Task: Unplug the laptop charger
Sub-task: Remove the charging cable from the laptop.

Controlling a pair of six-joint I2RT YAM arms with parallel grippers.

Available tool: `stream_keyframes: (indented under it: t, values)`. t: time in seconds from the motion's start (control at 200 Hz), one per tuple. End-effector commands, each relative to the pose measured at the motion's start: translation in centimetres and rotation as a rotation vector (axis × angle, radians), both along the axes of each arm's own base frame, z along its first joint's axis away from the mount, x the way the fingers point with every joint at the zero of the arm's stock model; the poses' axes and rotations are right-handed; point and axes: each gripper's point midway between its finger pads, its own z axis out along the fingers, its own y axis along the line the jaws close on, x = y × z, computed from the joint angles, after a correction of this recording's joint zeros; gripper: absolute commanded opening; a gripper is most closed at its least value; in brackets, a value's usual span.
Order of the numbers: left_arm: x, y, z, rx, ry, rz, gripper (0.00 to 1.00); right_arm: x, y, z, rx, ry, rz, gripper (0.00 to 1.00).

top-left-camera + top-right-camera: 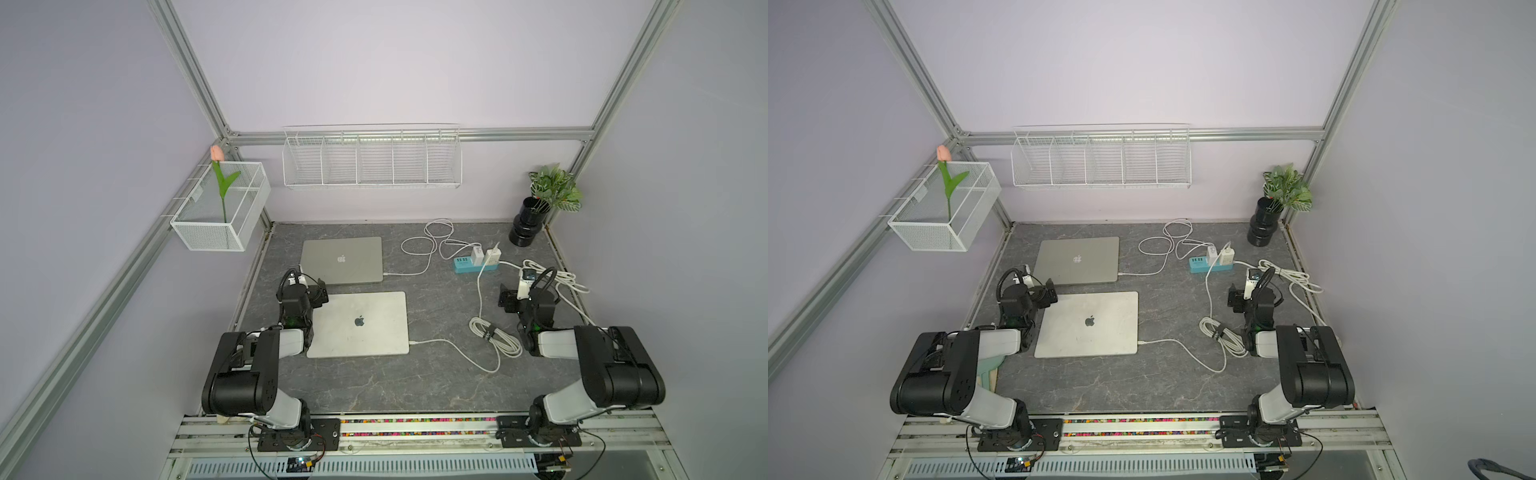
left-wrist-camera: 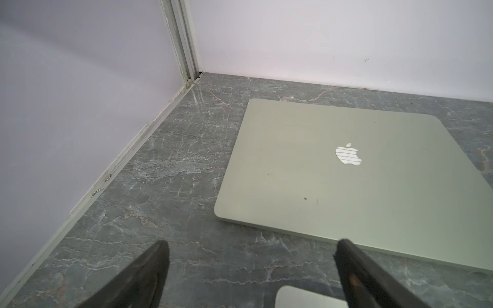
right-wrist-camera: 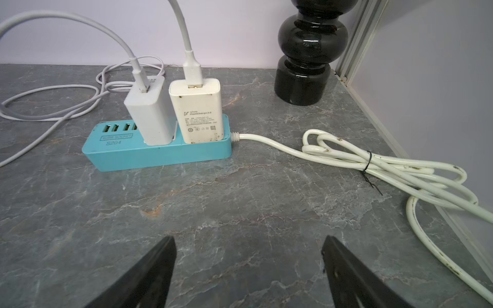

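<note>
Right gripper [image 3: 249,240]: jaws spread wide, empty, low over bare table [image 3: 240,202], pointed at the strip [image 3: 160,157] and near it. We take this as the working hand.

Left gripper [image 2: 252,242]: also spread and empty, at the gap between the far laptop [image 2: 346,170] and the near laptop [image 1: 359,324].

Chargers: two, both seated upright in the strip, close side by side. There is a grey brick [image 3: 149,117] and a cream brick [image 3: 198,112], each with a white lead out of its top. In both top views the cream brick's lead appears to run to the near laptop and the grey one's to the far laptop.

Step, as we judge it: approach and grasp. Nothing is unplugged yet.

Handling notes: with the bricks this close, we would pinch front and back faces, not the sides. Grip the body low and leave the lead alone, since a tug there would only free the connector. Pull straight up along the pins. The strip looks light and may rise too, so go slowly or pin it down.
</note>
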Motion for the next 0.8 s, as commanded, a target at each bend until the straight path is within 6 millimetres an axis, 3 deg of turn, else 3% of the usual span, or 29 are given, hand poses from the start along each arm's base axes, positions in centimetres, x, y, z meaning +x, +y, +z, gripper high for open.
stream_keyframes:
  t: [0.0,0.59,0.7,0.795]
  values:
    - [0.4,-0.1,0.9,-0.002,-0.025,-0.007,0.99,0.4,0.0,0.6,-0.015,-0.016,-0.006,0.89]
    - [0.5,-0.1,1.1,0.005,-0.033,-0.008,1.0,0.3,-0.5,0.9,-0.026,-0.033,-0.042,0.89]
    - [-0.1,-0.3,4.1,0.062,-0.054,0.027,0.93,-0.8,-2.1,3.9,-0.041,-0.043,-0.153,0.89]
    - [-1.1,-0.1,8.8,0.009,-0.066,0.14,0.93,-2.1,-2.7,7.7,0.016,-0.033,-0.209,0.91]
